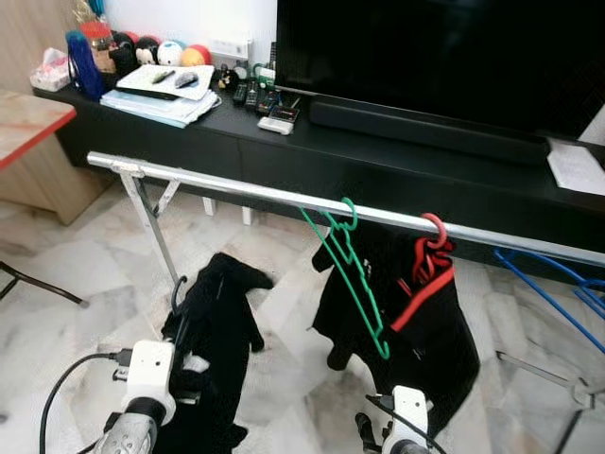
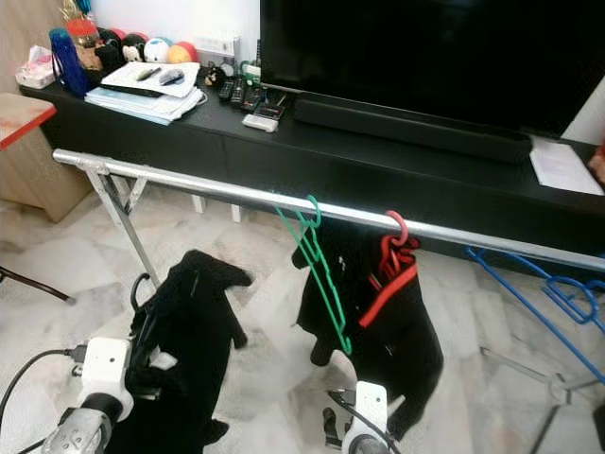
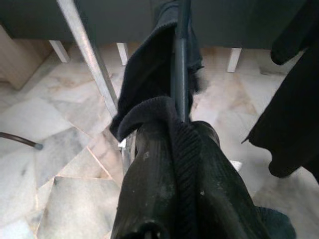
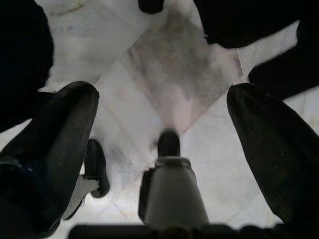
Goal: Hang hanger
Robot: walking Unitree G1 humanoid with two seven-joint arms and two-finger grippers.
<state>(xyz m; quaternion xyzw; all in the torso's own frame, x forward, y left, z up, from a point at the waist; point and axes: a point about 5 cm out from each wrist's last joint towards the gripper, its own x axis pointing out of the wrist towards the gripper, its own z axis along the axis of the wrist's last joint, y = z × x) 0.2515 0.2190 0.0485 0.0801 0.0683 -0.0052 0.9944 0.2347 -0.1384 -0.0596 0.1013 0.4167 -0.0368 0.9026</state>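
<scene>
A silver rail (image 1: 236, 187) of a drying rack crosses in front of me. On it hang a bare green hanger (image 1: 352, 276) and a red hanger (image 1: 431, 253) carrying a black garment (image 1: 444, 340). Below the rail on the left, my left gripper (image 3: 182, 144) is shut on a black hanger (image 1: 177, 293) draped with a black sweater (image 1: 227, 322). Its hook points up, under the rail and left of the green hanger. My right gripper (image 4: 164, 104) is low near the floor, below the hung garment, open with nothing between its fingers.
Blue hangers (image 1: 558, 284) hang at the rail's right end. The rack's leg (image 1: 156, 232) stands close to my left gripper. Behind the rail stand a black TV console (image 1: 378, 165) with a large TV (image 1: 444, 57), and a red-edged table (image 1: 24, 118) at far left. Marble floor lies below.
</scene>
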